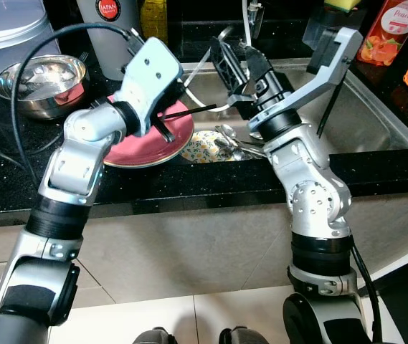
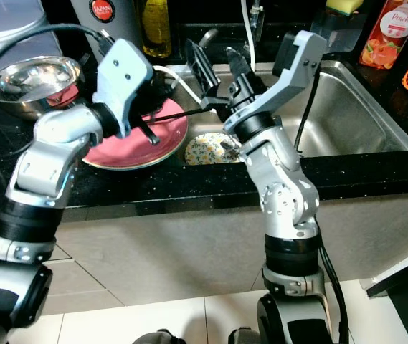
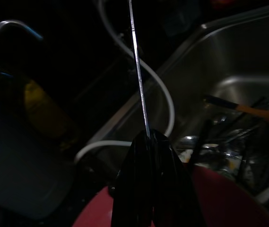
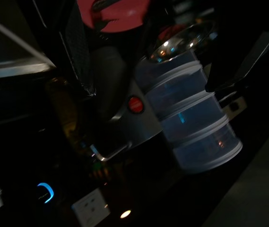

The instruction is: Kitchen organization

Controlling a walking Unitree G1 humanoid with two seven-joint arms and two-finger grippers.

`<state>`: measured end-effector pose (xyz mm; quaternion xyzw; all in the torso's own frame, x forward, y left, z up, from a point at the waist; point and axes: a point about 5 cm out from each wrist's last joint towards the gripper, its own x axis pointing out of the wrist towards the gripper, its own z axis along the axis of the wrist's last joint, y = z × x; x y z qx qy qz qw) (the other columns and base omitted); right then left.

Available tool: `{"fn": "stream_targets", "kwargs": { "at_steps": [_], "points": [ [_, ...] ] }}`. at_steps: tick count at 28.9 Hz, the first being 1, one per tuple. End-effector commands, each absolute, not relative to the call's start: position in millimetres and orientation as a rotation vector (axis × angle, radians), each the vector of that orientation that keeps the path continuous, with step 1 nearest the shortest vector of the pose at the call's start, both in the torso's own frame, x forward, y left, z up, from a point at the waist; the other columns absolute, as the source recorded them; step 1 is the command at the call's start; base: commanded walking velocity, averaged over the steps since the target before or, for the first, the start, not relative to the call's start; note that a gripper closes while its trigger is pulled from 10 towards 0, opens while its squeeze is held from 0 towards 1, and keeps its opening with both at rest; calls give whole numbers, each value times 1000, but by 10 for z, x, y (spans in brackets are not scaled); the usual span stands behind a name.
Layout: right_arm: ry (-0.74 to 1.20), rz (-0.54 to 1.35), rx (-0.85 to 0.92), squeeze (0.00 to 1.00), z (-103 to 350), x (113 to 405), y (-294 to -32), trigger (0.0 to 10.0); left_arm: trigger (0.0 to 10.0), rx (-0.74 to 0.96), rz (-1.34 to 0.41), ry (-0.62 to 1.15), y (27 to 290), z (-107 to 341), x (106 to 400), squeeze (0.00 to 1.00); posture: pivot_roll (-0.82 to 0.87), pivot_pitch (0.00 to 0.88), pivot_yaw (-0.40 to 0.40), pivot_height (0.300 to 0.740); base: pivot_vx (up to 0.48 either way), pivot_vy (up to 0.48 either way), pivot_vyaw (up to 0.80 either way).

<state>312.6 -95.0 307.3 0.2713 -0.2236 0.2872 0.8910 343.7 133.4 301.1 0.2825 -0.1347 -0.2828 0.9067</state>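
Over pink plate (image 1: pixel 150 147), L tool (image 1: pixel 166 132) w/ knife (image 1: pixel 189 111)

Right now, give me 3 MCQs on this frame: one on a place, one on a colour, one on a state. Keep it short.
1. Where does the plate sit?
A. on the floor
B. on the black counter, left of the sink
C. inside the steel bowl

2. What colour is the plate?
A. pink-red
B. blue
C. white

3. What are the left gripper's fingers doing?
A. spread wide over the bowl
B. closed on a thin rod-like utensil
C. gripping the faucet hose

Key: 1 B, the plate rests on the counter by the rim of the sink. 2 A, its face reads pink-red in both eye views. 3 B, the left wrist view shows the fingers pressed together with the thin utensil running out from between them.
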Motion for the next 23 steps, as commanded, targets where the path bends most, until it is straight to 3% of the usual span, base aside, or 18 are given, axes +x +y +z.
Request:
{"fn": "stream_targets", "kwargs": {
  "at_steps": [1, 10, 23],
  "points": [
    [-435, 636, 578, 0, 3034, 3127, -933, 10000, 10000, 622, -675, -308, 1272, 3012, 3342, 0, 50, 48, 1, 740, 0, 0, 0],
    [-420, 700, 521, 0, 2995, 3080, -777, 10000, 10000, 614, -908, -328, 1010, 2894, 3155, 0, 41, 37, 4, 740, 0, 0, 0],
    [-410, 676, 501, 0, 2948, 3110, -825, 10000, 10000, 615, -797, -384, 1084, 3021, 3233, 0, 44, 25, 3, 740, 0, 0, 0]
  ]
}}
